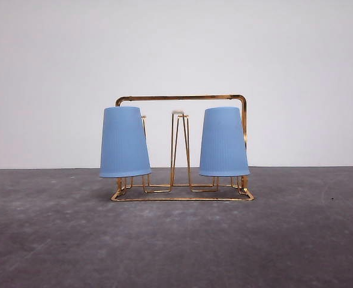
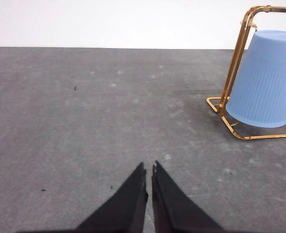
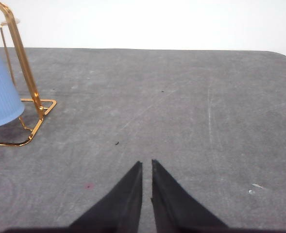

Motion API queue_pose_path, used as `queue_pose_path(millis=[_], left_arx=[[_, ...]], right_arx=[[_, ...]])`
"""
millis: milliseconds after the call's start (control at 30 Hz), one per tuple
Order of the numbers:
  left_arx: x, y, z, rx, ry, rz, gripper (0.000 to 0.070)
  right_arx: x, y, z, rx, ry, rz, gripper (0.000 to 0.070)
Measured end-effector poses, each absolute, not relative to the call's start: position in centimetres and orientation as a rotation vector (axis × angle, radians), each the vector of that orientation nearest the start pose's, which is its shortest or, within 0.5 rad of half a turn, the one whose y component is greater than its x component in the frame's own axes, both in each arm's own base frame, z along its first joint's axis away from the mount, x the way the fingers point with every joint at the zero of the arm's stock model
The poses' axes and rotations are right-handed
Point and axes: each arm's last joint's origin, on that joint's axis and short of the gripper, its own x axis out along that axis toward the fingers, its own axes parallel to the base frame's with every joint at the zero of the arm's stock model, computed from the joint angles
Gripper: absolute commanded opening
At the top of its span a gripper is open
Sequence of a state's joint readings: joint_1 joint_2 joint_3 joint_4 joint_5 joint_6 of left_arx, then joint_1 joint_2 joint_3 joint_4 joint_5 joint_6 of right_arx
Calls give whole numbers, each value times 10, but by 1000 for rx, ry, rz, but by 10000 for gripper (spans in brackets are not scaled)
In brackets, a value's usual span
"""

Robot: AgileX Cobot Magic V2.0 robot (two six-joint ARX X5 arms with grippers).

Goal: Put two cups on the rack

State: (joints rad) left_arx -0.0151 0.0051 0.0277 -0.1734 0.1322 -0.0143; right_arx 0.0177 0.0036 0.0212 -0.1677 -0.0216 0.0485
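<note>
Blue cups (image 1: pixel 124 143) inverted on rack (image 1: pixel 182 97)

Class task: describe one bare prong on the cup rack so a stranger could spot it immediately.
Find the thin gold wire rack standing on the grey table. An upturned light-blue ribbed plastic cup covers its left end, and an identical cup covers its right. The narrow white-tipped gold prong stands between them, one of several uprights carrying nothing.
</note>
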Motion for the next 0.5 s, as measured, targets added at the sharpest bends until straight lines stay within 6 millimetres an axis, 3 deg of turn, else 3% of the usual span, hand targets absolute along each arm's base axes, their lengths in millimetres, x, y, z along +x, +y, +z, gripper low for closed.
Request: queue_pose_path(millis=[500], left_arx=[[95,-5,156,-23,152,-146,0]], right_arx=[[95,2,154,48,151,35,32]])
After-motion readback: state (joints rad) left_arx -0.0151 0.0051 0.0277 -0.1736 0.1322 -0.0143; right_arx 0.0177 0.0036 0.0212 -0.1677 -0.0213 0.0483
